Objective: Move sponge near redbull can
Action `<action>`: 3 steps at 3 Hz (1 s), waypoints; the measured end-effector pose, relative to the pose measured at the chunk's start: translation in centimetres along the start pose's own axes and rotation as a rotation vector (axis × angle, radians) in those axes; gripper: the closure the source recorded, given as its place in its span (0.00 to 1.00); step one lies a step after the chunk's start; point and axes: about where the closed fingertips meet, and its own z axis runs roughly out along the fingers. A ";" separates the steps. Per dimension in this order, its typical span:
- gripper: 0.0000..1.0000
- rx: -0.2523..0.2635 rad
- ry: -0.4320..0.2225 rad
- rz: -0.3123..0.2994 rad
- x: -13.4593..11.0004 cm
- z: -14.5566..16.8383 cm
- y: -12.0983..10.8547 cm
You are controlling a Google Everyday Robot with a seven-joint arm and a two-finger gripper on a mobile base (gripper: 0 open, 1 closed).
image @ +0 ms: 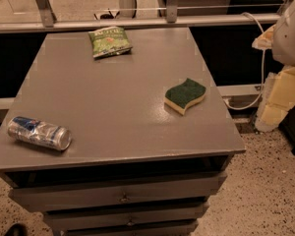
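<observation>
The sponge (pixel 185 96), with a dark green top over pale yellow foam and wavy edges, lies flat on the right side of the grey table (pixel 113 92), near its right edge. The redbull can (pixel 39 132), silver and blue, lies on its side at the table's front left corner. A wide stretch of tabletop separates them. My gripper is in view. Its white rounded housing and pale yellow fingers show at the upper right edge, off the table and to the right of the sponge.
A green snack bag (pixel 109 42) lies at the back of the table, left of centre. Drawers (pixel 123 195) sit under the tabletop. A metal rail (pixel 137 22) runs behind. A white cable (pixel 259 68) shows to the right, and the floor is speckled.
</observation>
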 end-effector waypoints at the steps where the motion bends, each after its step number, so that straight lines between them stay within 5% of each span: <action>1: 0.00 0.000 0.000 0.000 0.0 0.0 0.0; 3: 0.00 0.022 -0.127 0.012 -0.6 3.8 -3.8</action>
